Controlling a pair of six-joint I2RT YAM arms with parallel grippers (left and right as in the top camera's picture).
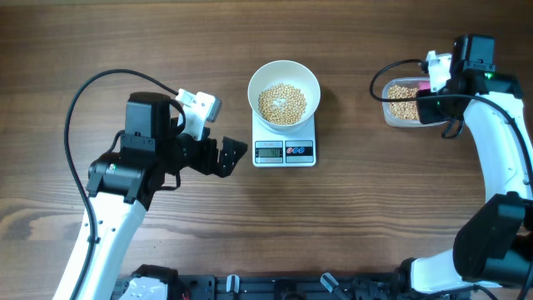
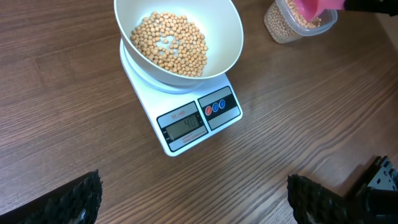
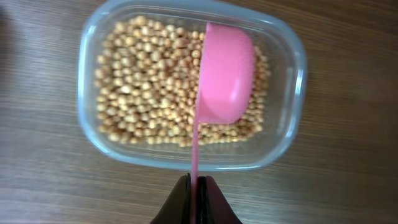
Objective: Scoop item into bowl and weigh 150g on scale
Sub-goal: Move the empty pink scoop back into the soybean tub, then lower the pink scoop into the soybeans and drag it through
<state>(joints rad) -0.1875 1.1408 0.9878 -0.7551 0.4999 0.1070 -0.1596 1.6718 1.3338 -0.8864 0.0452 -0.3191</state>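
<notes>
Partway: beans [image 1: 282,103] in bowl [image 1: 311,79] on scale [image 1: 284,152], more scooping likely; right jaws clamped on pink scoop [image 3: 227,68] over far-right tub [image 3: 295,74], left jaws wide open, empty.

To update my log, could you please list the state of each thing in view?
bowl: on the scale, holding beans.
scale: display on, reading unclear.
tub: open, partly full of beans.
scoop: held by its handle over the tub.
left gripper: open, empty.
right gripper: shut on the scoop.

The wooden table [image 1: 350,217] bears the scale [image 1: 284,152] and, well apart, a clear tub [image 1: 387,102], apparently plastic.
</notes>
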